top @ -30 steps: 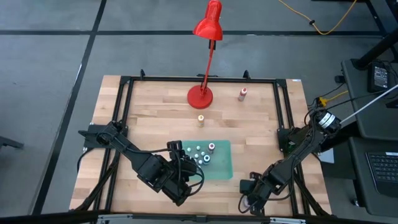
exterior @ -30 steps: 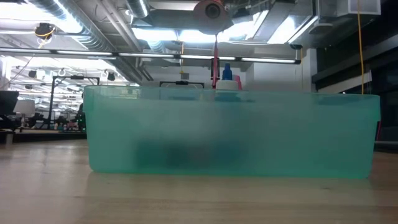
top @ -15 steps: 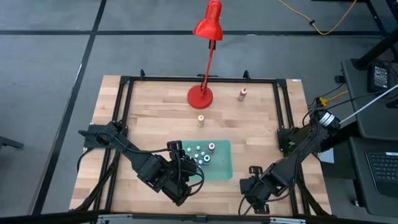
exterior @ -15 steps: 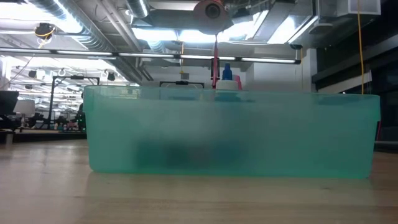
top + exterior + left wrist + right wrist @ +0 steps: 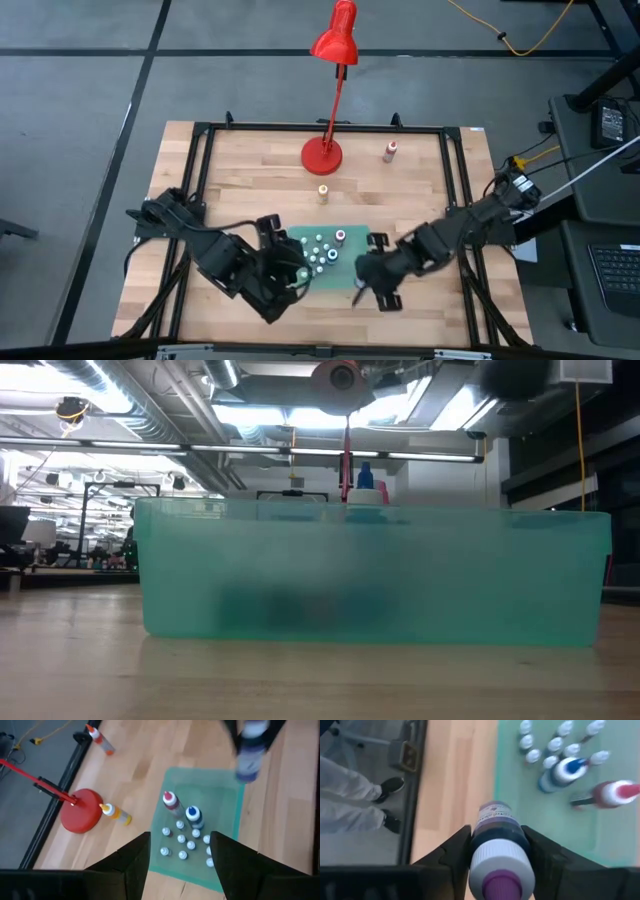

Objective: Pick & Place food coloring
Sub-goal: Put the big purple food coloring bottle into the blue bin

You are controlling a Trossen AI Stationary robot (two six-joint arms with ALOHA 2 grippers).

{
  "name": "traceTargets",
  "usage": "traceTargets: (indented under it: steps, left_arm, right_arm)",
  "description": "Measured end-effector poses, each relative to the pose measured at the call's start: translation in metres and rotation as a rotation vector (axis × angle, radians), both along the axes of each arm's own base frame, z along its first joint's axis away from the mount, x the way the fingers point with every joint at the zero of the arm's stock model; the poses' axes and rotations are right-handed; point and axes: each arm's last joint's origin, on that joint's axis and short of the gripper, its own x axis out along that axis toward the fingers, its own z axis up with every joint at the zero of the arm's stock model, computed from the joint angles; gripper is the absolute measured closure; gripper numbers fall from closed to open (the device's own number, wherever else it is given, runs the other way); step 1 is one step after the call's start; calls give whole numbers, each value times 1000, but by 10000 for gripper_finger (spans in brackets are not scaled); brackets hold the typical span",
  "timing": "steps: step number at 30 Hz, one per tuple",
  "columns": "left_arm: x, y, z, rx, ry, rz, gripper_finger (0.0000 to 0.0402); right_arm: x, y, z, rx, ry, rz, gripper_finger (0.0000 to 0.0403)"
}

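The right gripper (image 5: 362,283) has swung in from the table's front right corner to the right end of the flat green rectangular tray (image 5: 359,262) — carrying a small purple-topped food coloring bottle (image 5: 500,851) clamped between its fingers. The left gripper (image 5: 288,272) has risen slightly by the tray's left side.

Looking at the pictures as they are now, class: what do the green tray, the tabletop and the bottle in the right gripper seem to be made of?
Green tray: probably plastic, frosted and translucent; blurred shapes show through its wall.
Tabletop: wood, butcher-block style; pale joined strips with visible grain, matte.
Bottle in the right gripper: likely smooth plastic, with dark purple contents and a white cap; the material isn't certain.
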Motion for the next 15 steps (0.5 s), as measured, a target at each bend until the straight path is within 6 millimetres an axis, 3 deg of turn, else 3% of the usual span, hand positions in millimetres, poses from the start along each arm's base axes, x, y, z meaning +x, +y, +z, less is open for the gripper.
traceTargets:
  steps: [7,15]
  left_arm:
    - [-20,6,23,7,-110,28,203]
    - [-30,7,32,40,-179,46,203]
  right_arm:
    - [25,-30,-9,-40,-10,-16,242]
    - [44,-32,-40,-76,77,24,246]
